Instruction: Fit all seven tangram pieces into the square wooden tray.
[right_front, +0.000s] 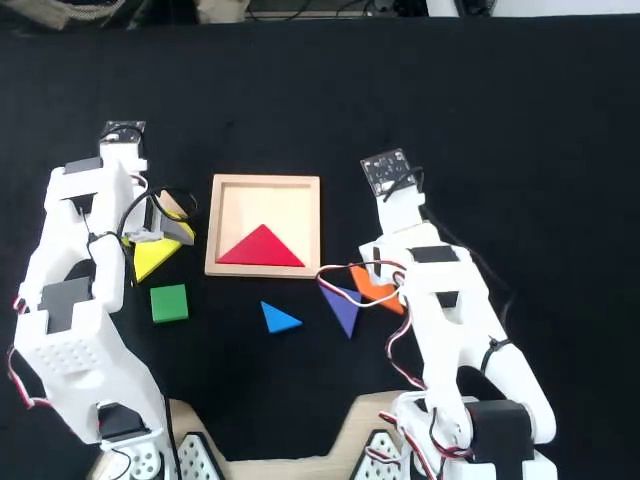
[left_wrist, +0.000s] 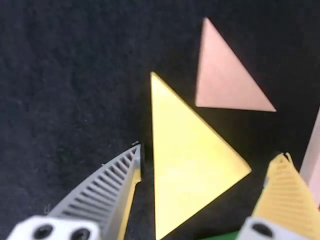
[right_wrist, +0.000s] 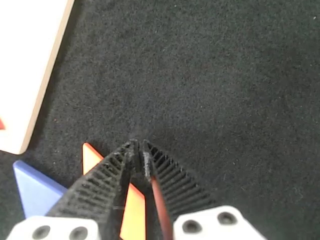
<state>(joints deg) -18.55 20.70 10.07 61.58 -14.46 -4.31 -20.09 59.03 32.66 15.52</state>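
Your square wooden tray (right_front: 265, 183) holds only the large red triangle (right_front: 262, 247): one piece is in, six wait on the black counter (right_front: 500, 120). Left of the tray, the left tool (left_wrist: 210, 152) is released, straddling the yellow triangle (left_wrist: 190, 165). Right of the tray, the right tool (right_wrist: 138, 146) is clenched on nothing above the orange piece (right_wrist: 91, 157).

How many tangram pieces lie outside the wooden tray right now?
6. Left of the tray: a yellow triangle, a pink triangle beside it, a green square. Nearer the arms' bases: a blue triangle, a purple piece, an orange piece partly under an arm.
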